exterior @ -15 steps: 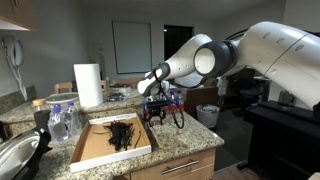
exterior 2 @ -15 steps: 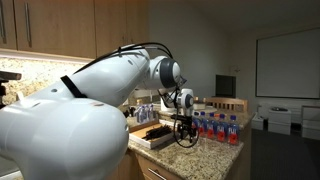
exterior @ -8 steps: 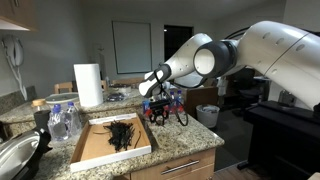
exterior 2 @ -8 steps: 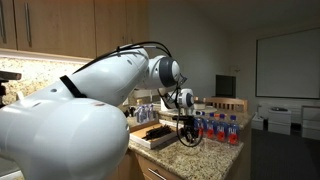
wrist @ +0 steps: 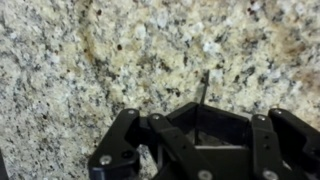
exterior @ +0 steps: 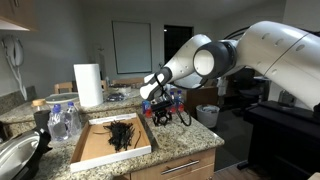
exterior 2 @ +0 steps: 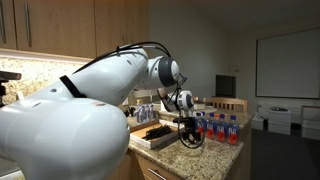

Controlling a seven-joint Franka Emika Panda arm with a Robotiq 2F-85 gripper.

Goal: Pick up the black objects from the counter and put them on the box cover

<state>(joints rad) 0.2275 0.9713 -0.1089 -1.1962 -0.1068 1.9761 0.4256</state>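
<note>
This is a kitchenette in an office or meeting space. A speckled granite surface (exterior: pixel 185 140) runs under wooden wall cabinets (exterior 2: pixel 60 25), with a paper towel roll (exterior: pixel 89 85), rows of bottled drinks (exterior 2: pixel 220 127), a wall phone (exterior: pixel 14 52) and a large white screen (exterior 2: pixel 285 65) on the far wall.

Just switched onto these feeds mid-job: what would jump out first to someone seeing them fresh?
The big white arm fills both exterior views, its end effector low over the granite counter beside the box cover. That cover holds a heap of black objects. In the wrist view a thin black strip sticks out from the end effector's grip.
</note>
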